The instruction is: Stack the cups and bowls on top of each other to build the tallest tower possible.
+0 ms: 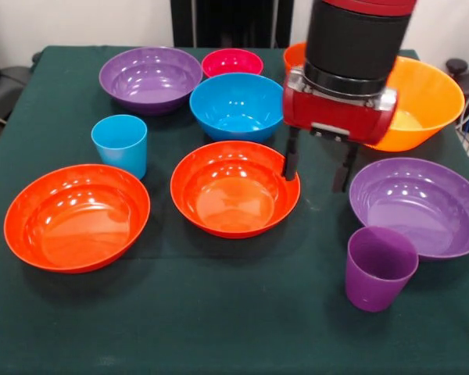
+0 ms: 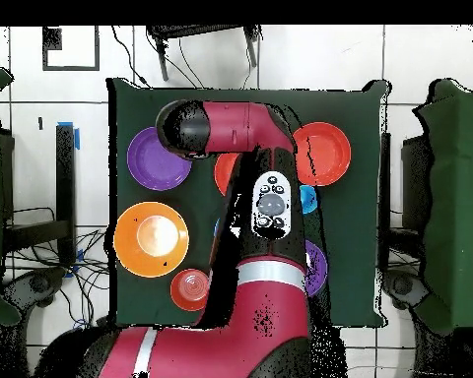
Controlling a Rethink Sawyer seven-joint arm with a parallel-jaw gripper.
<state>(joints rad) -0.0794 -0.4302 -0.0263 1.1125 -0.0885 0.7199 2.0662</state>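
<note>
Eight glossy round plastic bowls and two handleless plastic tumblers stand apart, none stacked, on a table (image 1: 219, 328) under a dark green cloth. The front view shows a pale wall and dark chair shapes behind it; the overhead view shows a white tiled floor (image 2: 43, 118) with loose cables. The red and black arm (image 1: 352, 47) comes down at upper right, and its tool (image 1: 318, 166) hangs with two dark fingers (image 1: 291, 160) spread apart and nothing between them.

Taking the tool as clock centre in the front view:
- the wide orange-red bowl (image 1: 234, 187) lies at 9 o'clock, its right rim just behind the left finger
- a second wide orange-red bowl (image 1: 76, 216) lies farther out toward 8 o'clock
- the wide purple bowl (image 1: 418, 205) sits near at 4 o'clock
- the small purple cup (image 1: 379, 268) stands at 5 o'clock
- the large deep yellow-orange bowl (image 1: 422, 98) lies at 2 o'clock, partly behind the wrist
- the medium blue bowl (image 1: 236, 105) is at 10 o'clock
- the light blue cup (image 1: 120, 144) stands well apart at 9 o'clock
- the second purple bowl (image 1: 150, 78) and small pink bowl (image 1: 232, 62) lie beyond the blue bowl
- a small orange bowl (image 1: 294, 55) shows only its rim beside the arm.

The overhead view hides the tool and several bowls under the arm (image 2: 265, 207), but shows the yellow-orange bowl (image 2: 151, 238) whole.
</note>
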